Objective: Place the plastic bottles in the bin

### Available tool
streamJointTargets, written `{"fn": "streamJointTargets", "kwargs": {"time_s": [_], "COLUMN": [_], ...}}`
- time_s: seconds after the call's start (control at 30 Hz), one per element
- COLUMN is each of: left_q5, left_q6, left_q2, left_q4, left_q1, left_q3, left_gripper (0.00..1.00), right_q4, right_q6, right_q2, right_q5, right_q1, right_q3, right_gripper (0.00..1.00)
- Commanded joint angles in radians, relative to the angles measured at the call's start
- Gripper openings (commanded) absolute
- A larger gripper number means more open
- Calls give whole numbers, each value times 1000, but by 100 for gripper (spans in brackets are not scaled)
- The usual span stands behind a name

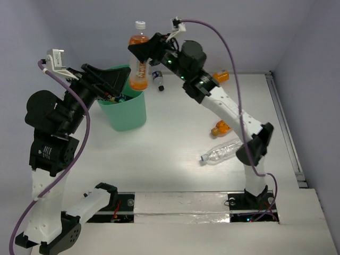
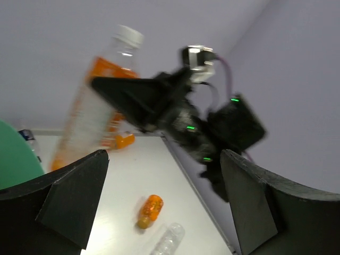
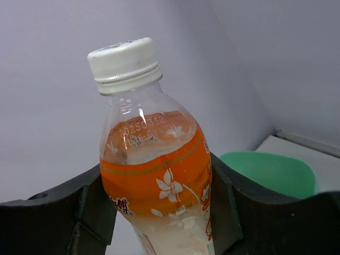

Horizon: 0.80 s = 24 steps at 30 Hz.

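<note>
My right gripper point(image 1: 143, 52) is shut on an upright orange bottle point(image 1: 138, 66) with a white cap and holds it in the air over the right rim of the mint-green bin point(image 1: 127, 114). In the right wrist view the fingers point(image 3: 90, 207) clamp the bottle's point(image 3: 154, 175) labelled middle, with the bin point(image 3: 271, 172) behind. My left gripper point(image 1: 112, 85) is open and empty above the bin's left side. On the table lie a clear bottle point(image 1: 222, 151), an orange bottle point(image 1: 220, 128), another orange bottle point(image 1: 221, 77) and a small dark-capped bottle point(image 1: 158, 79).
In the left wrist view, between my open left gripper's point(image 2: 164, 164) fingers, I see the held bottle point(image 2: 90, 111), an orange bottle point(image 2: 150, 210) and the clear bottle point(image 2: 169, 240) lying on the table. A raised rail point(image 1: 284, 127) runs along the table's right edge. Dark items show inside the bin.
</note>
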Motion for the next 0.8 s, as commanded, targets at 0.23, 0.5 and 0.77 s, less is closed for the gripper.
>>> {"fn": "streamJointTargets", "kwargs": {"time_s": [0.23,0.5,0.77], "left_q5": [54,126,72], "left_q6": [12,26,114], "left_q2": [-16,30,122], "left_q4": [63,87,57], "left_q1": [-45,-75,-297], "left_q3": [-2,-12,-90], "left_gripper": [83,81,6], "right_q4": [-5,9,168], "right_q6": [156,19,102], "right_q2": [358,153,-332], "right_q5": [231,303,395], "right_q1": [88,77,-100], "right_q3": [408,232,-560], "right_gripper": [98,100,20]}}
